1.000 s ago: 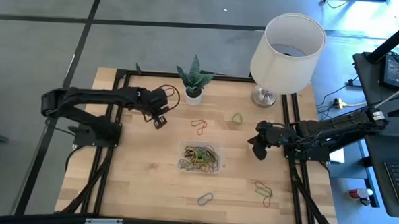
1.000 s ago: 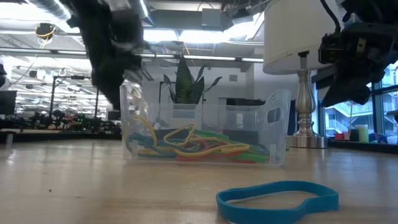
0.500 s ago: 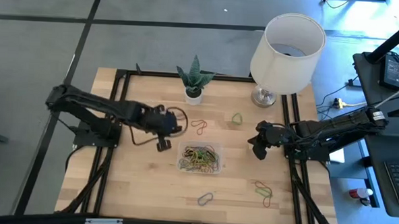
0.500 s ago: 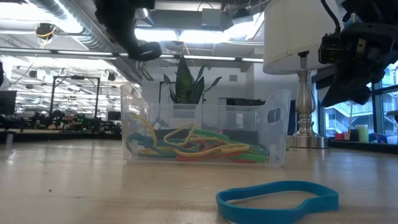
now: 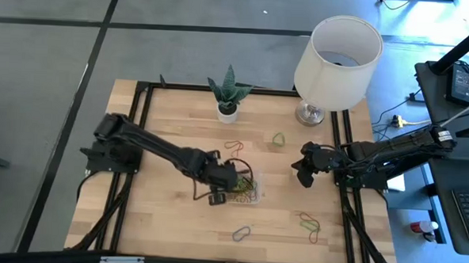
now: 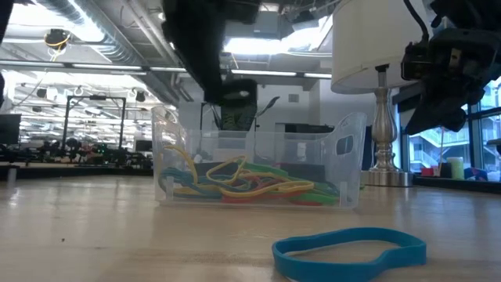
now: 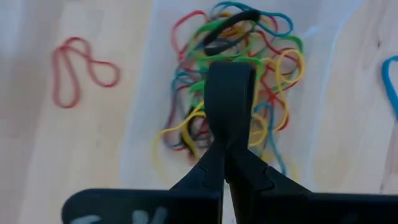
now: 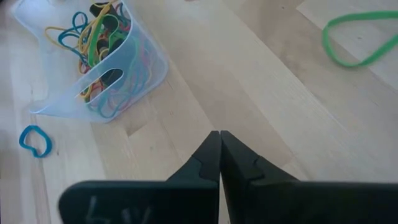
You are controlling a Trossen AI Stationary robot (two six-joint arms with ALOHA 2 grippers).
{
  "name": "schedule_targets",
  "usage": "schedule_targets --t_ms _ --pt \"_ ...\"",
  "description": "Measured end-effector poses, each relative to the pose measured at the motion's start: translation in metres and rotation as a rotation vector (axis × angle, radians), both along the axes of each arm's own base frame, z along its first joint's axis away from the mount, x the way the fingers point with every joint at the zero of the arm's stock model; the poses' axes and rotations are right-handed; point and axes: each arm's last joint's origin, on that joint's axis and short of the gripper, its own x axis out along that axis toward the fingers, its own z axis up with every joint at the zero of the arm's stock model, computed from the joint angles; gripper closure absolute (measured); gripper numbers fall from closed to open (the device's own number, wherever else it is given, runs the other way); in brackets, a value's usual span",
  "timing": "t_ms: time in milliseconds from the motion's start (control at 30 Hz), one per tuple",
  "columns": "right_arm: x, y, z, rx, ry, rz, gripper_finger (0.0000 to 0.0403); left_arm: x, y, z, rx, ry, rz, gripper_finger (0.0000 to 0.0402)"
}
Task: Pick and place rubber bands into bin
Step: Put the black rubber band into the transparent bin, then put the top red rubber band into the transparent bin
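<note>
I see left gripper (image 5: 234, 184) pinched closed over clear bin (image 5: 254, 200), black band (image 7: 231, 20) at its tip. Right gripper (image 5: 304, 176) closed, idle right. Loose rubber bands (image 5: 234, 148) scattered around bin: light, floppy (pinch single strand).

Bright even daylight, blurred left wrist view

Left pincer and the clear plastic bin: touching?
No. In the left wrist view the shut left pincer hangs over the heap of coloured rubber bands in the bin, and the low view shows its tips above the rim.
</note>
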Motion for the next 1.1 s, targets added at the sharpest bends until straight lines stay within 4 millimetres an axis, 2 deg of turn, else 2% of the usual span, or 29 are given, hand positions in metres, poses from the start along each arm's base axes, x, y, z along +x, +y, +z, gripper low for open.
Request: schedule_targets --t_ms 133,333,467,800,1000,1100 --pt "-0.001 0.0 0.0 -0.003 0.008 0.001 0.0395 0.015 -0.012 -0.015 -0.019 0.009 0.0 0.0398" --pt "-0.001 0.0 -0.001 -0.006 0.018 0.003 0.0395 0.021 -0.021 -0.04 -0.105 0.087 0.007 0.0395" --pt "-0.002 0.0 -0.002 -0.009 0.03 0.004 0.0395 0.024 -0.024 -0.049 -0.1 0.101 0.026 0.0372" --pt "-0.002 0.0 -0.002 -0.031 0.032 0.027 0.0395 0.024 -0.021 -0.048 -0.103 0.087 0.089 0.0282" --pt "-0.002 0.0 -0.002 -0.043 0.033 0.039 0.0395 0.022 -0.021 -0.043 -0.118 0.087 0.086 0.0257" --pt "-0.002 0.0 -0.002 -0.042 0.032 0.039 0.0395 0.019 -0.02 -0.031 -0.145 0.056 0.095 0.0255"
